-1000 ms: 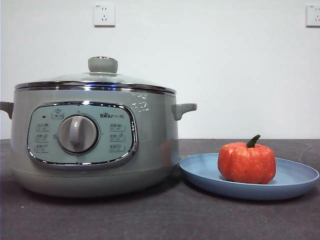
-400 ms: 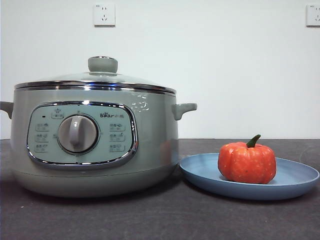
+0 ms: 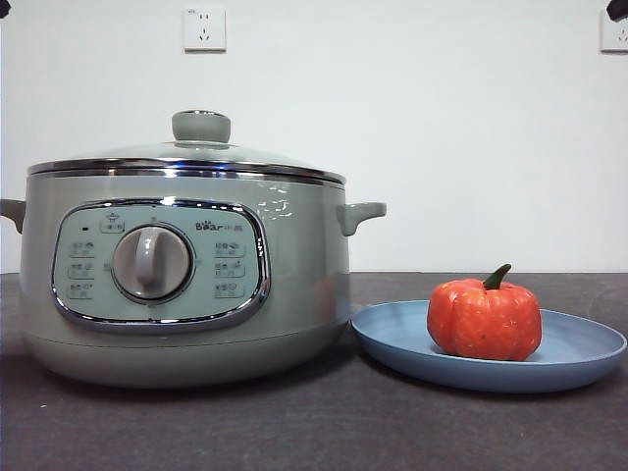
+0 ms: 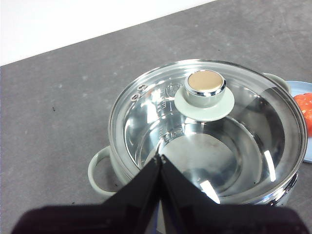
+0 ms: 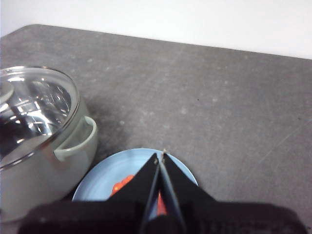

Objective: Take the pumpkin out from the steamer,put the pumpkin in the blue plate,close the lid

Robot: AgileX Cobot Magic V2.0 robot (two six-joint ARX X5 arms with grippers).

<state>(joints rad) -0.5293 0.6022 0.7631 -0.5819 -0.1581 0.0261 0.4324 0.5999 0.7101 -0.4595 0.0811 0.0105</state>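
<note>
— Front view, seen level across the dark, matte table (image 3: pixel 314 432)?
— Round sage-green steamer (image 3: pixel 294 285) at left, smooth-walled, chrome-framed panel with a grey dial. Domed glass lid (image 3: pixel 186 157) seated on its chrome rim, squat green knob on top. Just beside it at right, shallow matte blue plate (image 3: pixel 589 353) carrying the ribbed orange-red pumpkin (image 3: pixel 484 319), curved dark green stem up. Black tips at both top corners.

— Left wrist view?
— Left pincer (image 4: pixel 161 158) above the steamer (image 4: pixel 100 168), jaws pressed tip to tip, gripping nothing. Lid (image 4: pixel 273 141) closed, polished steel bowl showing through the glass, pale loop handle at the side. Sliver of pumpkin (image 4: pixel 306 105) at the frame's edge.

— Right wrist view?
— Right pincer (image 5: pixel 160 157) over the blue plate (image 5: pixel 97 187), black jaws likewise closed together and empty. Orange pumpkin (image 5: pixel 121 186) partly hidden behind them, sitting on the plate. Steamer (image 5: pixel 44 170) and glass lid (image 5: pixel 39 105) close beside, speckled grey table (image 5: pixel 219 97) beyond.
</note>
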